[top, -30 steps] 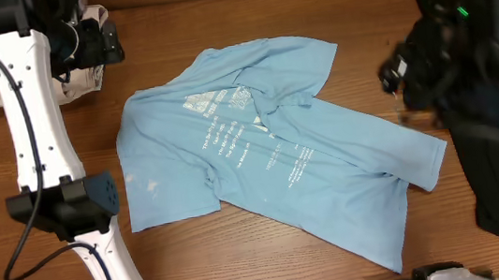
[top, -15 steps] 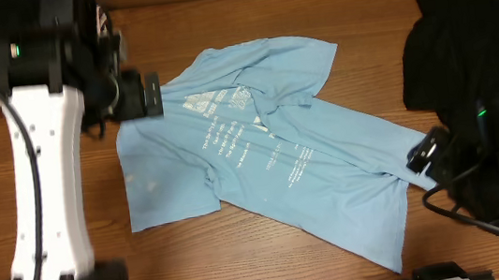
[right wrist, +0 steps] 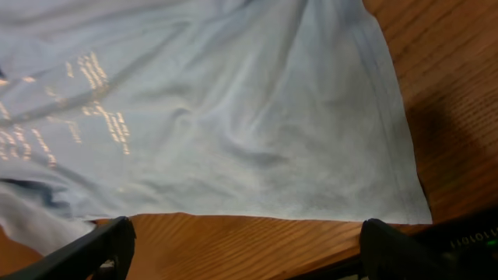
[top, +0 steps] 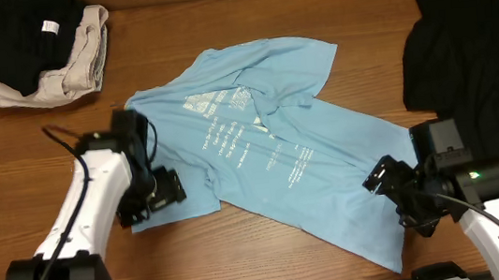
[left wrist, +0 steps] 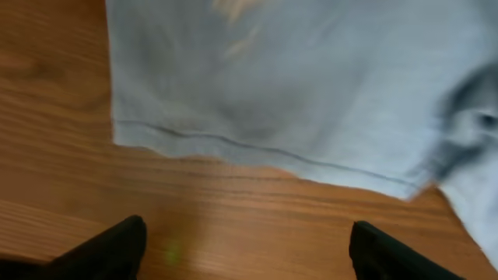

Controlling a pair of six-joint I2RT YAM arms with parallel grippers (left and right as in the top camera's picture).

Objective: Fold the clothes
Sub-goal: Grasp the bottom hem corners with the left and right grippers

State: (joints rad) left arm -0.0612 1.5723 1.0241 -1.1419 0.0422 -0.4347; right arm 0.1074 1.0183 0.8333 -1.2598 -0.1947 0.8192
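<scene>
A light-blue T-shirt (top: 270, 156) with white print lies spread and crumpled across the middle of the wooden table. My left gripper (top: 166, 189) is open and empty at the shirt's lower-left edge; the left wrist view shows that hem (left wrist: 264, 148) just ahead of the open fingers (left wrist: 245, 253). My right gripper (top: 381, 180) is open and empty at the shirt's lower-right part; the right wrist view shows the shirt's edge (right wrist: 257, 155) ahead of the fingers (right wrist: 245, 245). A black garment (top: 464, 40) lies at the right. Black and beige clothes (top: 37, 56) are stacked at the far left.
The table's front edge (right wrist: 327, 260) runs close under my right gripper. Bare wood (left wrist: 233, 218) lies beneath my left fingers.
Both arms have swung down from the back of the table to the shirt's near edges, the left arm to the lower left and the right arm to the lower right. The shirt has not moved.
</scene>
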